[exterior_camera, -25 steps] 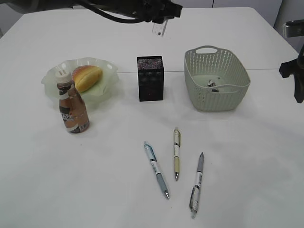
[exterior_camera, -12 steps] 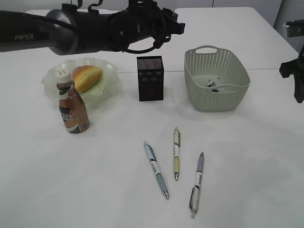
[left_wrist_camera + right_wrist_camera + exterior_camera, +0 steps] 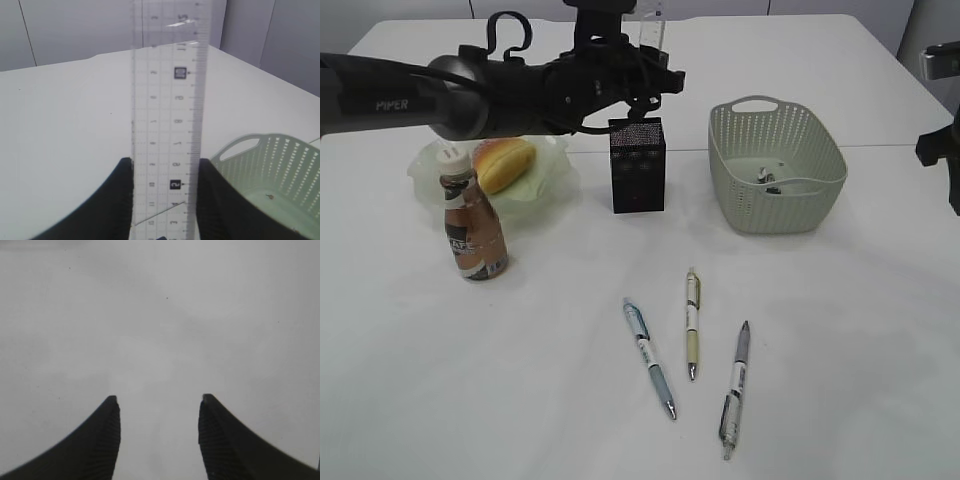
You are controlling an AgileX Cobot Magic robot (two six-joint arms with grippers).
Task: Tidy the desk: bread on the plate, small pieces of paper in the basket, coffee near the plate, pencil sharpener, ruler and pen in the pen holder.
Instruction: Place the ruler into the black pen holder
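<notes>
Pinching the ruler (image 3: 167, 125) between its two sides, my left pincer (image 3: 165, 200) holds it standing up, just above the pen holder (image 3: 637, 165), so it can slide straight down inside. My right pincer (image 3: 159, 440) is open and holds nothing. A moment ago my arm was higher and farther back; now it has swung over the black box.

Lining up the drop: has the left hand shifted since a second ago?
Yes. The left hand, holding the ruler, has come nearer and lower, toward the pen holder.
</notes>
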